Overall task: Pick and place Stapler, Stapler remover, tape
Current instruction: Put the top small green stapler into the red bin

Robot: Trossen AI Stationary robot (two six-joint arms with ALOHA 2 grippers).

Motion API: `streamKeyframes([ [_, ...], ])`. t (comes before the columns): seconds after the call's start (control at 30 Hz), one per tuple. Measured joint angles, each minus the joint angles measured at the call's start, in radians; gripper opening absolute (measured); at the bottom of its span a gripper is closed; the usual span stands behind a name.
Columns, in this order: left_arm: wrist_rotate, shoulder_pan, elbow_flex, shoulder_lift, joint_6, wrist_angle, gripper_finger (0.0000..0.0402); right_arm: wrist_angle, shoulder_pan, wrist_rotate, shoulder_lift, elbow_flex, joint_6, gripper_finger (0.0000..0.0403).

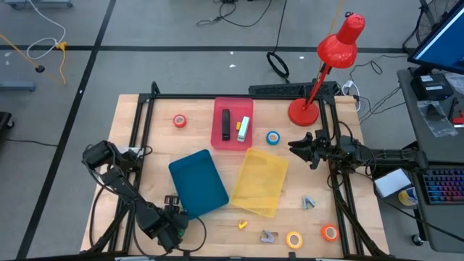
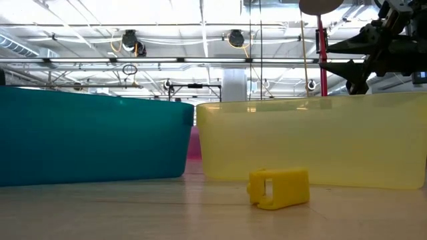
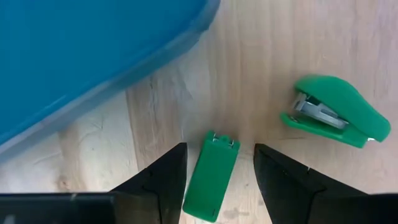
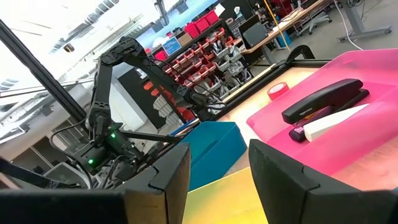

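Observation:
My left gripper (image 1: 172,226) is low at the table's near left, by the teal tray's (image 1: 198,183) near corner. It is open, with one finger on either side of a small green stapler remover (image 3: 211,175) that lies flat on the wood. A green mini stapler (image 3: 336,112) lies just beyond. My right gripper (image 1: 299,148) is open and empty in the air near the yellow tray's (image 1: 261,181) far right corner. A black stapler (image 1: 225,125) and a white one (image 1: 243,129) lie in the pink tray (image 1: 217,138). The tape rolls lie on the table: red-orange (image 1: 180,121), blue (image 1: 272,137), yellow (image 1: 293,239), orange (image 1: 330,233).
A red desk lamp (image 1: 308,109) stands at the far right, just behind my right gripper. Two stapler removers (image 1: 269,235) (image 1: 309,202) and a small yellow block (image 2: 279,188) lie near the front edge. A black frame (image 1: 341,210) runs around the table.

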Motion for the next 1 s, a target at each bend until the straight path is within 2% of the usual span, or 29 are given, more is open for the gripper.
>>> streamKeyframes([
  [0.23, 0.039, 0.004, -0.017, 0.001, -0.012, -0.011, 0.0178, 0.000, 0.000, 0.000, 0.000, 0.000, 0.020, 0.0157],
  [0.53, 0.080, 0.005, -0.019, -0.002, -0.014, -0.019, 0.0079, 0.000, 0.000, 0.001, 0.000, 0.000, 0.018, 0.0157],
  [0.63, 0.103, 0.010, -0.019, -0.017, -0.035, -0.021, 0.0066, 0.000, 0.000, 0.001, 0.000, 0.000, 0.017, 0.0157],
  [0.7, 0.129, 0.011, -0.022, -0.036, -0.076, -0.029, 0.0066, 0.000, 0.000, 0.001, 0.000, 0.000, 0.017, 0.0157],
  [0.8, 0.220, 0.008, -0.026, -0.072, -0.182, -0.077, 0.0066, 0.000, 0.000, 0.001, 0.000, 0.000, 0.017, 0.0157],
  [1.0, 0.340, -0.002, -0.024, -0.194, -0.407, -0.262, 0.0072, -0.001, 0.000, 0.004, 0.000, 0.000, 0.006, 0.0157],
])
